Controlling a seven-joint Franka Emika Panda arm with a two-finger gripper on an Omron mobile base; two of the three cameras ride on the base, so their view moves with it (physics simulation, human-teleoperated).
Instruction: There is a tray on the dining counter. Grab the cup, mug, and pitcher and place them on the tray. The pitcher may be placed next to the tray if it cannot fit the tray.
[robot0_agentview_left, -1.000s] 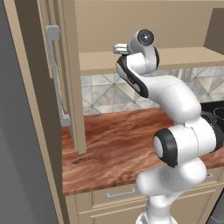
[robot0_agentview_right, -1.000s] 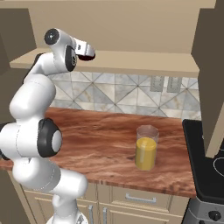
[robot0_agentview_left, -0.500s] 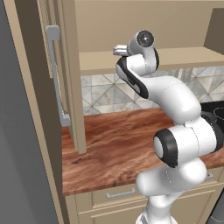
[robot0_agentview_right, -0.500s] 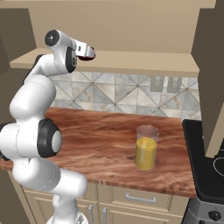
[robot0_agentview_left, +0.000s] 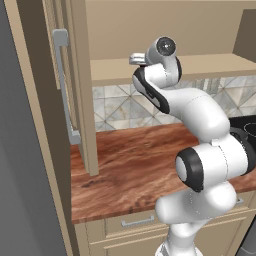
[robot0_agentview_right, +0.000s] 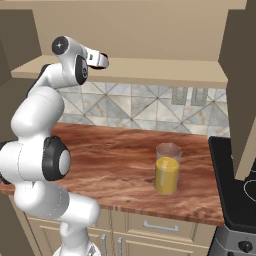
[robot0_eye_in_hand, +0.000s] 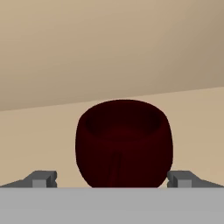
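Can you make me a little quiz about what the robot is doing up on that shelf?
1. True or false: the gripper is shut on the mug.
2. What stands on the wood counter near the stove? A) a green cup B) a pitcher of orange drink C) a plate
3. Fill in: the mug sits on a beige ____.

Key: 1 false, the fingers stand open either side of it. 2 B. 3 shelf.

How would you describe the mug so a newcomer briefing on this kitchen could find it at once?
Look above the wood counter to the beige shelf over the tiled backsplash. The mug stands on that shelf, straight ahead of the gripper with its open jaws. It is squat, rounded and dark maroon, unlike the tall clear pitcher of orange liquid on the counter.
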